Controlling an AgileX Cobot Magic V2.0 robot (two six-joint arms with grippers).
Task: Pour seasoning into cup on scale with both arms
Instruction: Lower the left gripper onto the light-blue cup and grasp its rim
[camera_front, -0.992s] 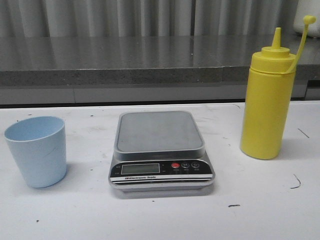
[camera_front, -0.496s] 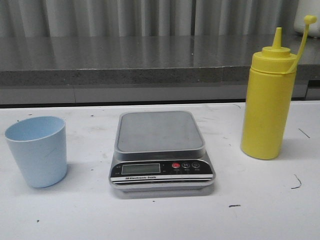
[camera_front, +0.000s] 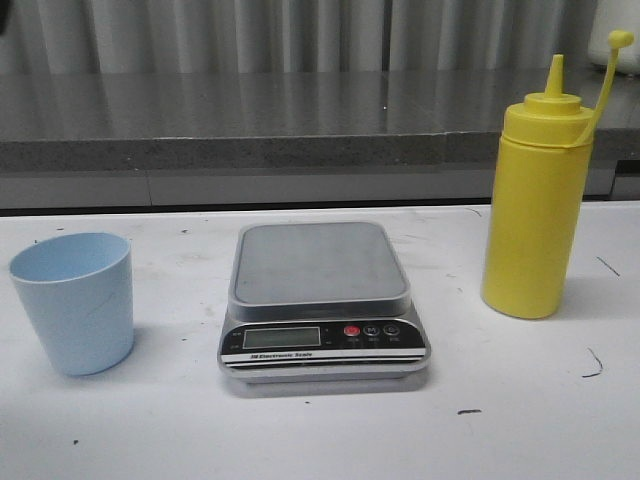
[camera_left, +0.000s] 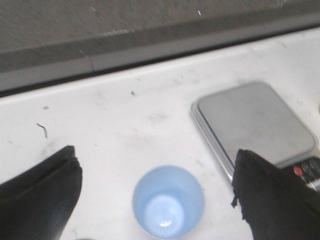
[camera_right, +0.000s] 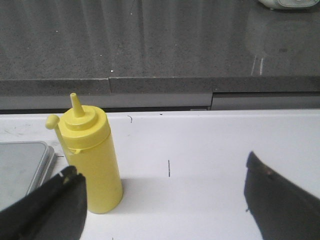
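The pale blue cup (camera_front: 73, 300) stands upright and empty on the white table at the left. Seen from the left wrist, the cup (camera_left: 168, 202) sits below my open left gripper (camera_left: 157, 185), between its two black fingers and touching neither. The silver scale (camera_front: 320, 298) lies in the middle with a bare platform. The yellow seasoning bottle (camera_front: 535, 200) stands upright at the right, its cap hanging off on the strap. My open right gripper (camera_right: 165, 192) hovers beside the bottle (camera_right: 91, 152), which stands just past one finger, not between them. Only a dark bit of the left gripper appears in the front view, at the top left corner.
A grey stone ledge (camera_front: 300, 125) runs along the back of the table. The scale's edge (camera_left: 255, 125) lies close to one left finger (camera_left: 272, 195). A few small dark marks dot the white tabletop (camera_front: 520, 400).
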